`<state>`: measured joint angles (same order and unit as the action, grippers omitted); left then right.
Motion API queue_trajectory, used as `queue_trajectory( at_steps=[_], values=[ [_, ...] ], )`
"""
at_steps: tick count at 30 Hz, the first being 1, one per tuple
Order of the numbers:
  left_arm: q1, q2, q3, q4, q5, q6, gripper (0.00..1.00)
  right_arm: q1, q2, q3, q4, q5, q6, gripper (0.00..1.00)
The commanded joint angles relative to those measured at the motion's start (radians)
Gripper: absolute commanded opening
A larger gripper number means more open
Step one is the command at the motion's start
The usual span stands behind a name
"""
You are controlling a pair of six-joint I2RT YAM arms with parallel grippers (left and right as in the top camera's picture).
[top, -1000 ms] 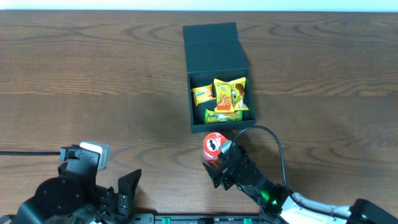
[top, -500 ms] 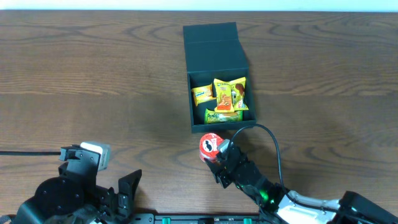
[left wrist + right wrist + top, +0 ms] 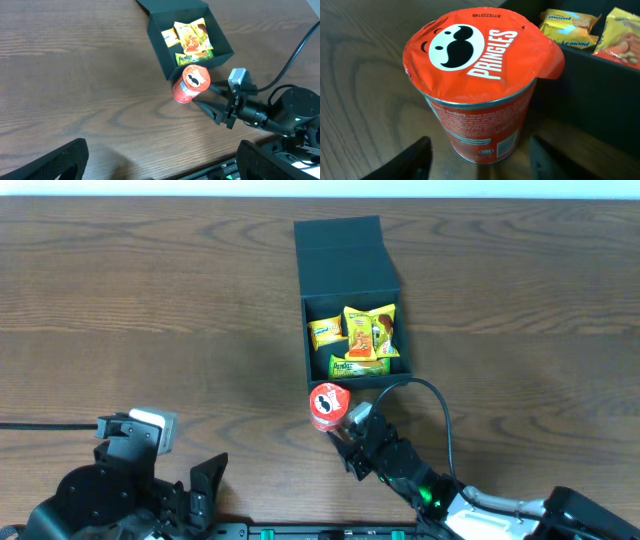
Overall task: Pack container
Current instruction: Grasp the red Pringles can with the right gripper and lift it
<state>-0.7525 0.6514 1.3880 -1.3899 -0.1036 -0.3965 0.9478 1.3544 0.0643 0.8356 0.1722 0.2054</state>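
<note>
The container (image 3: 304, 350) is a dark teal box lying open, its flap lid (image 3: 345, 255) folded back, with yellow and green snack packets (image 3: 362, 335) inside. A red Pringles can (image 3: 327, 404) stands just in front of the box's near left corner. My right gripper (image 3: 345, 432) reaches in from the bottom edge, open at the lower part of the can. In the right wrist view the can (image 3: 475, 65) fills the frame between the two dark fingers (image 3: 417, 160), beside the box wall (image 3: 580, 95). My left gripper (image 3: 162, 160) hangs open over bare table, well to the left.
The left arm's body (image 3: 110, 490) fills the bottom left corner. The right arm's black cable (image 3: 430, 395) loops beside the box's near right corner. Bare wood table (image 3: 150, 300) lies left and right of the box.
The right gripper's fingers are still open at the can. Can and gripper have shifted up and left, toward the box's near left corner. The left arm has stayed put.
</note>
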Motion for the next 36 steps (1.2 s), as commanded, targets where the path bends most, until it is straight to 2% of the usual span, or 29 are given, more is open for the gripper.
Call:
queue_trajectory(
  at_steps=[1, 8, 15, 25, 29, 36],
  values=[
    [0.004, -0.006, 0.010, -0.005, 0.007, -0.002, 0.95, 0.010, 0.004, 0.000, 0.010, -0.005, 0.006, 0.69],
    [0.004, -0.006, 0.010, -0.005, -0.012, 0.001, 0.95, 0.009, 0.015, 0.000, 0.047, -0.003, -0.005, 0.81],
    [0.004, -0.006, 0.010, -0.004, -0.011, 0.007, 0.95, 0.009, 0.092, 0.011, 0.149, 0.004, -0.040, 0.82],
    [0.004, -0.006, 0.010, -0.004, 0.000, 0.006, 0.95, 0.009, 0.224, 0.117, 0.168, -0.011, -0.080, 0.83],
    [0.004, -0.006, 0.010, -0.004, 0.003, 0.007, 0.95, 0.009, 0.266, 0.141, 0.169, -0.011, -0.080, 0.79],
    [0.004, -0.006, 0.010, -0.004, -0.004, 0.008, 0.95, 0.009, 0.303, 0.152, 0.173, -0.010, -0.071, 0.64]
  ],
)
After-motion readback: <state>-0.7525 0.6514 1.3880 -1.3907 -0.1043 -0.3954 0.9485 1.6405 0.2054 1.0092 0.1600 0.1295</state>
